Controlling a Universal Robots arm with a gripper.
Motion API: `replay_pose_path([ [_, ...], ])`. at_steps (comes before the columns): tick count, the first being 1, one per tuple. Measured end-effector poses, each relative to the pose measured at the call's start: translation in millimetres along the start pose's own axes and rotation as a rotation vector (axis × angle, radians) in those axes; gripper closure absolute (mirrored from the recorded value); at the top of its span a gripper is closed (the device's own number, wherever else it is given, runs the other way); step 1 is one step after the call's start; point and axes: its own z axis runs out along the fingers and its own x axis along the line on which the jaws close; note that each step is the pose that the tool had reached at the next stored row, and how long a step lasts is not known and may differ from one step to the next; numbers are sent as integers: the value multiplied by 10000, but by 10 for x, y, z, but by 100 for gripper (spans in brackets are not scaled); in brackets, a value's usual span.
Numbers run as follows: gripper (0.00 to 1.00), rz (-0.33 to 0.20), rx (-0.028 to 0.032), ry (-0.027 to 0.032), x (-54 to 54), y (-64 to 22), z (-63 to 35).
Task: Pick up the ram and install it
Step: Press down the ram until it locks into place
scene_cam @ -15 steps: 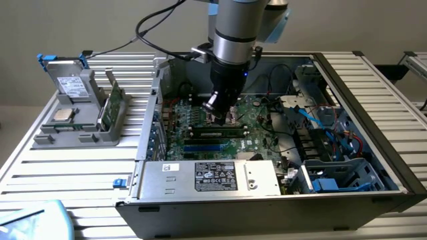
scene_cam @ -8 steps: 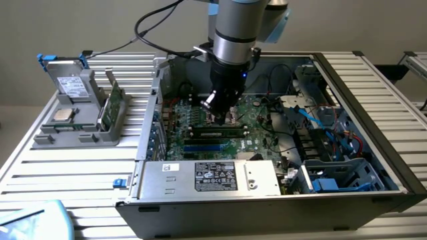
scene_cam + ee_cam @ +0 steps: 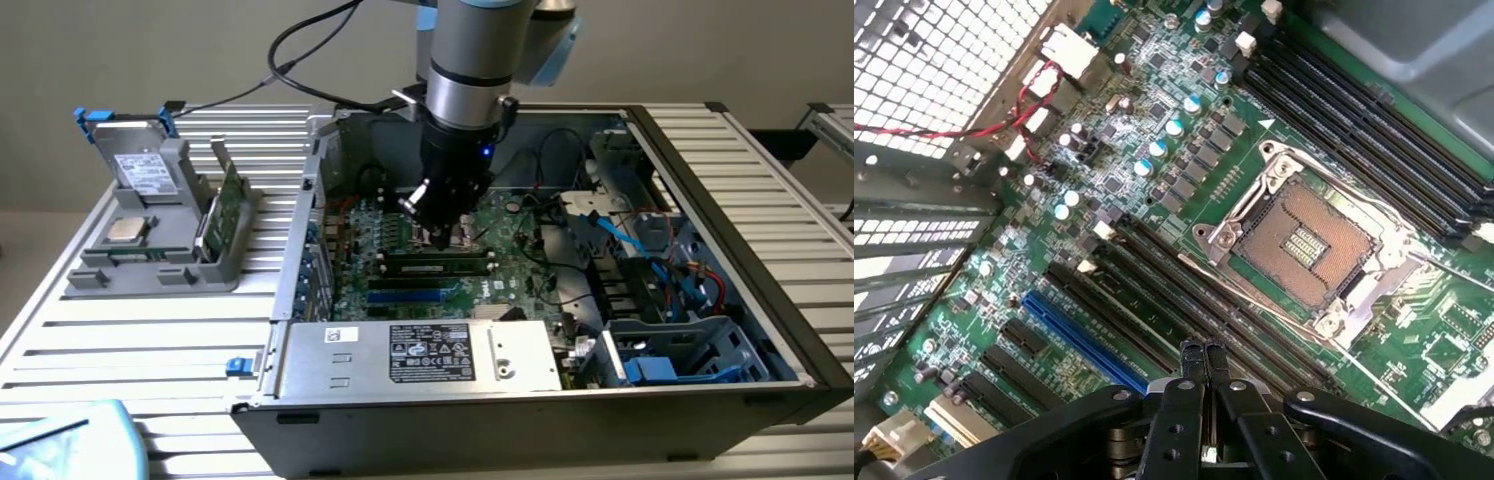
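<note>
The ram (image 3: 434, 266), a narrow green stick with black chips, lies lengthwise in a memory slot on the motherboard inside the open computer case (image 3: 747, 200). My gripper (image 3: 445, 236) hangs just above its far edge, fingers pressed together with nothing between them. In the wrist view the shut gripper (image 3: 1204, 352) points down at the row of dark memory slots, and the ram (image 3: 1139, 300) runs along one of them just ahead of the tips. I cannot tell whether the tips touch it. A second thin green board (image 3: 224, 205) stands on edge in the grey holder outside the case.
The grey holder (image 3: 160, 275) on the exterior view's left also carries a grey drive (image 3: 142, 172) and a square silver processor (image 3: 127, 230). The open processor socket (image 3: 1304, 245) lies beside the slots, with a blue slot (image 3: 1079, 335) on the other side. Cables and the power supply (image 3: 427, 355) crowd the case.
</note>
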Motion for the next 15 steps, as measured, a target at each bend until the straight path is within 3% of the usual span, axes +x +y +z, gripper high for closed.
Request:
replay_pose_path([
  [4,89,356,87,-166,-1,0,0],
  [7,89,642,134,-259,0,0,0],
  [15,89,1468,214,-399,-1,0,3],
])
